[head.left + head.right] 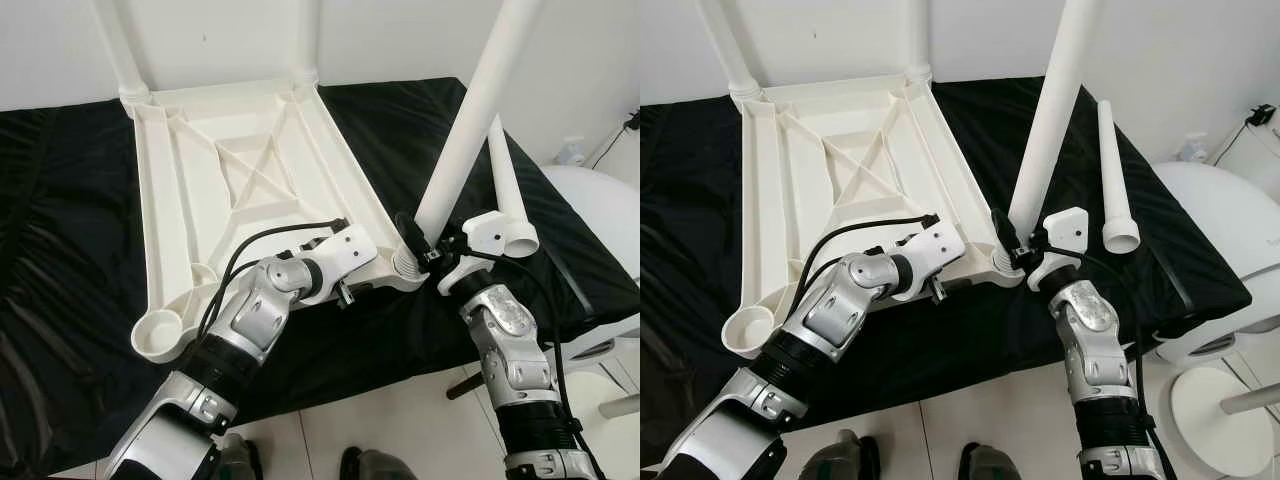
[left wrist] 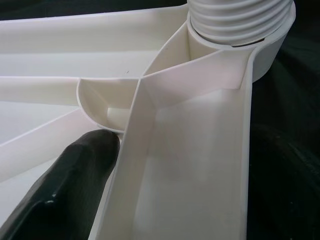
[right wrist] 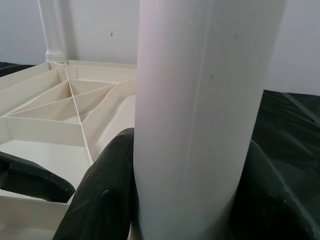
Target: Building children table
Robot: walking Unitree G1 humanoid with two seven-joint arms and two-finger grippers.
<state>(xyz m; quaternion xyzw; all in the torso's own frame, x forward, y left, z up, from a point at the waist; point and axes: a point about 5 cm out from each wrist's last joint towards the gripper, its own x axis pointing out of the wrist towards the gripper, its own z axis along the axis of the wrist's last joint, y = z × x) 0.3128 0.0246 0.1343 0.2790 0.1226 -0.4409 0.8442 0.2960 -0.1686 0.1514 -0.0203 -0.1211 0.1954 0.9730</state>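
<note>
The white tabletop lies upside down on the black-draped table, ribs facing up, and that is the sensible way to have it, since the leg sockets open upward for the robot to work from above. Two legs already stand in the far corners, one on the left and one beside it on the right. Now the action is at the near right corner: the right gripper has its fingers clamped on either side of a third leg, which leans a little off upright with its threaded foot sitting in the corner socket. My read is that it is being screwed home, so the grip sits low on the shaft, close to the thread. The left gripper rests on the tabletop's near edge just beside that socket, one black finger pressed against a rib inside the frame (bracing the top against the twist, I would judge); whether its fingers are apart or together I cannot tell. A fourth leg lies loose on the cloth to the right, and the near left socket is empty, waiting for it
</note>
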